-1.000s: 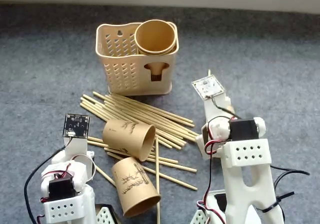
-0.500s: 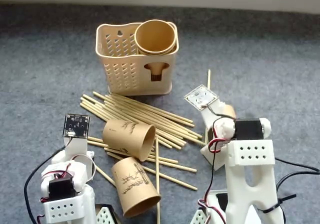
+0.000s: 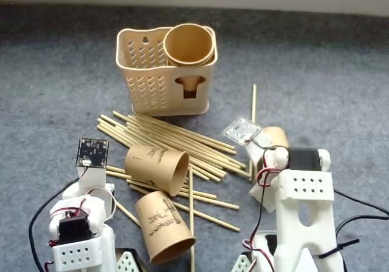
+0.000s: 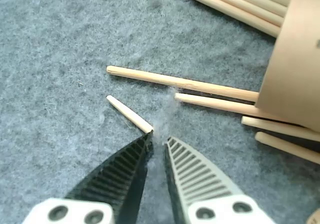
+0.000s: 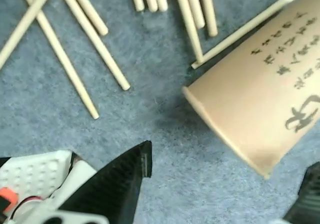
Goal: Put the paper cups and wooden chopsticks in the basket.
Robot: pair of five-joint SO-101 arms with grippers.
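The cream basket [image 3: 159,81] stands at the back with a stack of paper cups [image 3: 189,43] upright inside it. Wooden chopsticks [image 3: 176,143] lie scattered in front of it. Two paper cups [image 3: 157,169] [image 3: 163,225] lie on their sides among them. A third cup [image 5: 265,104] lies by the right arm [image 3: 301,190]. My right gripper [image 5: 225,171] is open just short of that cup's rim, holding nothing. My left gripper [image 4: 158,140] is shut and empty, low over the carpet, its tips touching the end of a chopstick [image 4: 129,113].
Grey carpet [image 3: 55,90] covers the whole surface. One chopstick [image 3: 253,105] lies apart, right of the basket. Carpet left of the basket and at the far right is open. The left arm [image 3: 82,223] sits at the front left.
The right arm has drawn back toward the front and tilted down, uncovering the lone chopstick and the cup beside it. The left arm has not moved.
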